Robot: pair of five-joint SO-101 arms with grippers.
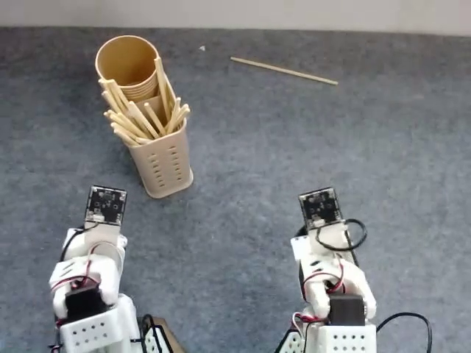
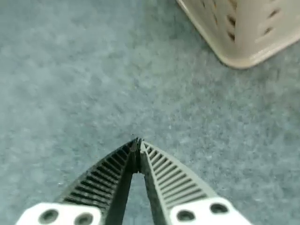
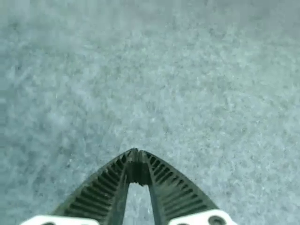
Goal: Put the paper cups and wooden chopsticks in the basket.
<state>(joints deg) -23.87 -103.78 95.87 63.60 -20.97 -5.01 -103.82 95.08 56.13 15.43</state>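
A beige perforated basket (image 1: 163,168) stands at the upper left of the grey carpet, with stacked paper cups (image 1: 129,65) and several wooden chopsticks (image 1: 140,118) in it. One loose wooden chopstick (image 1: 284,70) lies on the carpet at the far side, right of the basket. My left gripper (image 2: 137,142) sits low near the front, shut with nothing in it, and the basket's base (image 2: 243,33) is just ahead of it. Over bare carpet at the front right my right gripper (image 3: 136,152) is shut and holds nothing.
Both arms are folded back at the near edge, the left arm (image 1: 92,283) and the right arm (image 1: 331,279). Grey carpet (image 1: 294,147) lies open between them and the loose chopstick.
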